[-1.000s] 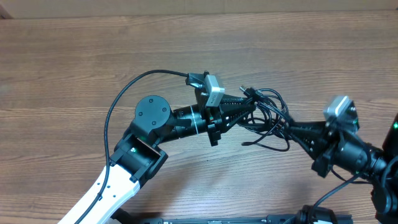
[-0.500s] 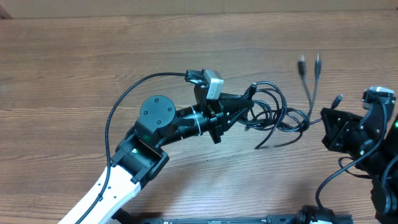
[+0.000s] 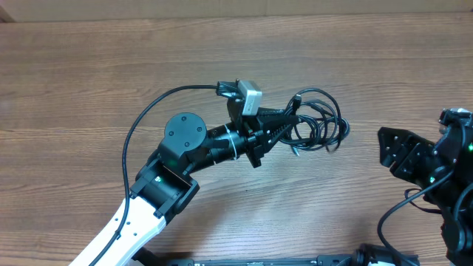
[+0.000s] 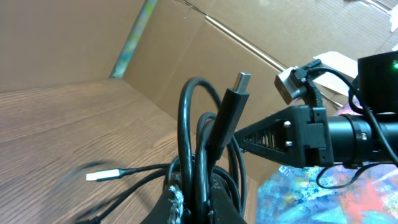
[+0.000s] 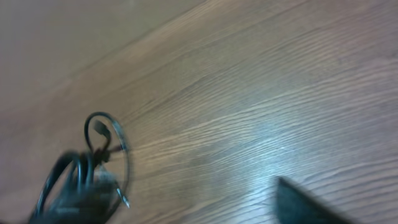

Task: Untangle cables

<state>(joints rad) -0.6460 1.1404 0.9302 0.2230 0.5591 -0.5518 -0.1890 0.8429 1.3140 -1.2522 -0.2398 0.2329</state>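
The left gripper (image 3: pixel 290 124) pinches the tangle of black cables (image 3: pixel 323 122) just right of the table's (image 3: pixel 111 59) middle, while the right gripper (image 3: pixel 389 148) stands empty and spread near the right edge, so I reckon it must next reach in for a loose silver-tipped plug (image 4: pixel 240 81).

The cables (image 3: pixel 318 122) are all black, and at least 2 plugs have silver tips. The table (image 3: pixel 111 66) is brown with a wood-grain pattern. The left arm (image 3: pixel 181 134) is black up top and white lower down, with a silver-grey camera block (image 3: pixel 250 97). There's tan cardboard (image 4: pixel 74 37) behind, plus a splotchy blue, red and pink patch (image 4: pixel 323 199).
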